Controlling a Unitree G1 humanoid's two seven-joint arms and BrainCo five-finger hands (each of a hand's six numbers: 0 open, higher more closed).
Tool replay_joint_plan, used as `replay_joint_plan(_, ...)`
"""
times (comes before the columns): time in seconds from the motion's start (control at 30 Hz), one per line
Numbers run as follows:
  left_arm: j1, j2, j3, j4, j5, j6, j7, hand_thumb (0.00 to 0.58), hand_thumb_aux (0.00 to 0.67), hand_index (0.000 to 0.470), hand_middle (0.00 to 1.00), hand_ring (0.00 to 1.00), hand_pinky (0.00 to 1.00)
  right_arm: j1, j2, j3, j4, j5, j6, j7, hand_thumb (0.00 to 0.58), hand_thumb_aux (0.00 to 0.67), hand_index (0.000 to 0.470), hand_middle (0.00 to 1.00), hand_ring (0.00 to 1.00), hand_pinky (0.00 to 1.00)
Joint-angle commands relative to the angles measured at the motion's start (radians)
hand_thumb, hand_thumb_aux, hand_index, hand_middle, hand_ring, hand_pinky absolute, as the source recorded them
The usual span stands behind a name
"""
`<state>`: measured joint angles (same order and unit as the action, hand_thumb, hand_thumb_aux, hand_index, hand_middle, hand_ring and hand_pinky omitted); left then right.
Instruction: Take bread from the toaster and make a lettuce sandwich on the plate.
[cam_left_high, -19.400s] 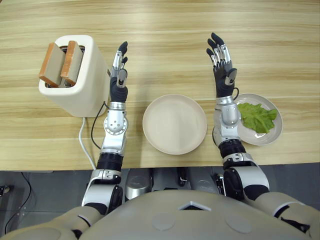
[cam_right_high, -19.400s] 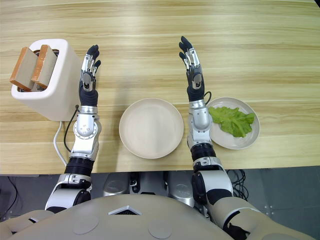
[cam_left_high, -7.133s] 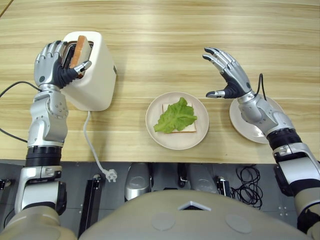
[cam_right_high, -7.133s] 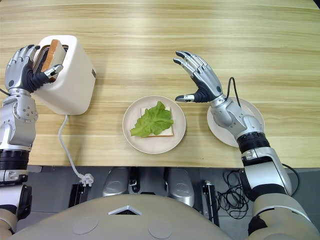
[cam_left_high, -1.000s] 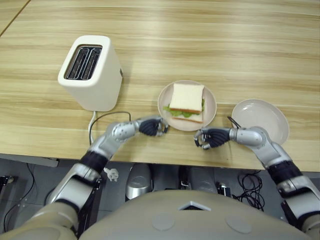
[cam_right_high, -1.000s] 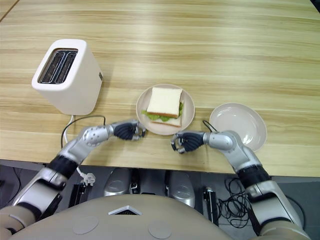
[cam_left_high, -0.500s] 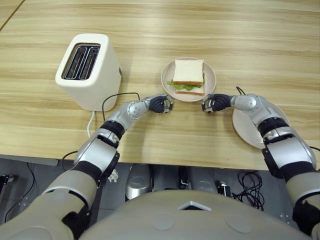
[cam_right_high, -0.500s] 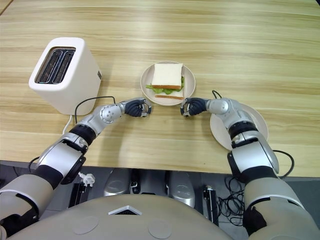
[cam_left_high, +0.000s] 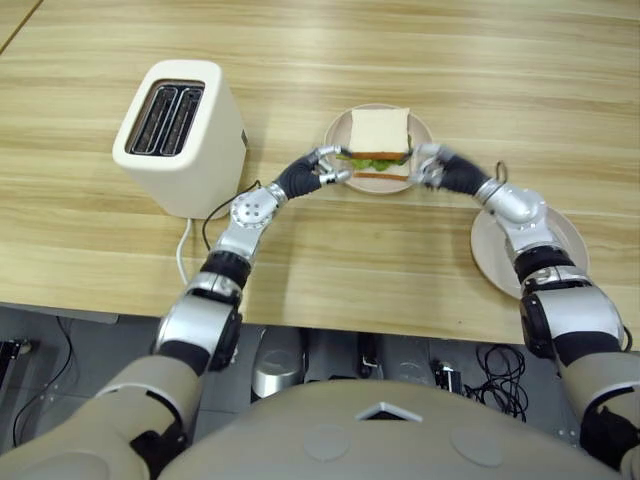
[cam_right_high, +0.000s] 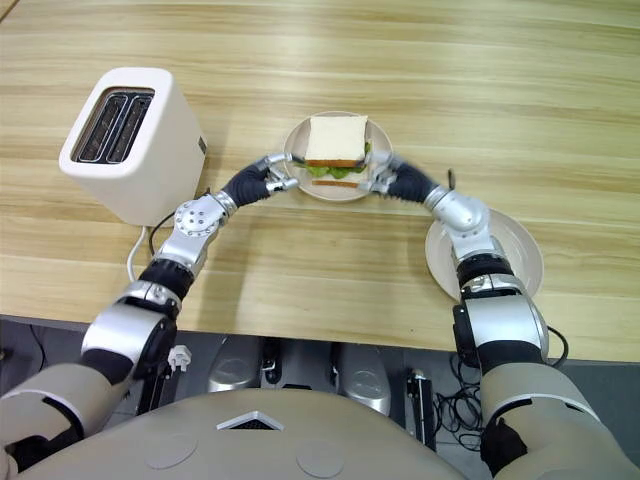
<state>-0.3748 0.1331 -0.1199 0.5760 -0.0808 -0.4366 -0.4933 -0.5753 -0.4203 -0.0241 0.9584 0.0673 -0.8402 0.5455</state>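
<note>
Toaster (cam_left_high: 180, 135) stands at the left of the desk (cam_left_high: 400, 50), its white cord (cam_left_high: 185, 255) trailing to the near edge beside the left forearm. The left hand (cam_left_high: 308, 175), fingers curled, opens above the left rim of the plate (cam_left_high: 340, 135). On it lies the sandwich (cam_left_high: 380, 130), lettuce (cam_left_high: 372, 162) between two slices. The right hand (cam_left_high: 445, 172) opens above the right rim. Farther right, the forearm crosses the second plate (cam_left_high: 570, 250).
</note>
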Motion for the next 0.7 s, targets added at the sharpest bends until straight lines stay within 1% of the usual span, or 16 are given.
replay_joint_plan(0.03,0.127,-0.009,0.038,-0.273,-0.027,0.09,0.078,0.0,0.0,0.0,0.0,0.0,0.0,0.119,0.103,-0.03,-0.243,0.138,0.035,0.0,0.0,0.0,0.0,0.0,0.0,0.0)
replay_joint_plan(0.13,0.16,-0.039,0.083,-0.3,-0.006,0.058,0.19,0.0,0.0,0.0,0.0,0.0,0.0,0.168,0.196,-0.04,-0.336,0.155,0.061,-0.067,0.0,0.0,0.0,0.0,0.0,0.0)
replay_joint_plan(0.17,0.163,-0.06,0.105,-0.293,-0.033,0.044,0.21,0.0,0.0,0.0,0.0,0.0,0.0,0.171,0.229,-0.046,-0.338,0.146,0.054,-0.099,0.0,0.0,0.0,0.0,0.0,0.0)
replay_joint_plan(0.23,0.162,-0.08,0.123,-0.266,0.001,-0.003,0.264,0.0,0.0,0.0,0.0,0.0,0.0,0.163,0.31,-0.069,-0.322,0.145,0.058,-0.179,0.0,0.0,0.0,0.0,0.0,0.0)
replay_joint_plan(0.33,0.162,-0.096,0.119,-0.265,0.038,-0.052,0.305,0.0,0.0,0.0,0.0,0.0,0.0,0.176,0.371,-0.06,-0.332,0.081,0.015,-0.258,0.0,0.0,0.0,0.0,0.0,0.0)
replay_joint_plan(0.4,0.179,-0.101,0.111,-0.281,0.065,-0.079,0.329,0.0,0.0,0.0,0.0,0.0,0.0,0.189,0.396,-0.06,-0.354,0.074,0.002,-0.283,0.0,0.0,0.0,0.0,0.0,0.0)
replay_joint_plan(0.47,0.199,-0.106,0.097,-0.283,0.089,-0.093,0.339,0.0,0.0,0.0,0.0,0.0,0.0,0.205,0.404,-0.065,-0.365,0.044,-0.035,-0.316,0.0,0.0,0.0,0.0,0.0,0.0)
replay_joint_plan(0.57,0.22,-0.099,0.07,-0.276,0.166,-0.131,0.37,0.0,0.0,0.0,0.0,0.0,0.0,0.218,0.393,-0.072,-0.352,0.02,-0.051,-0.346,0.0,0.0,0.0,0.0,0.0,0.0)
replay_joint_plan(0.7,0.234,-0.099,0.062,-0.294,0.208,-0.156,0.406,0.0,0.0,0.0,0.0,0.0,0.0,0.192,0.366,-0.074,-0.303,-0.015,-0.058,-0.369,0.0,0.0,0.0,0.0,0.0,0.0)
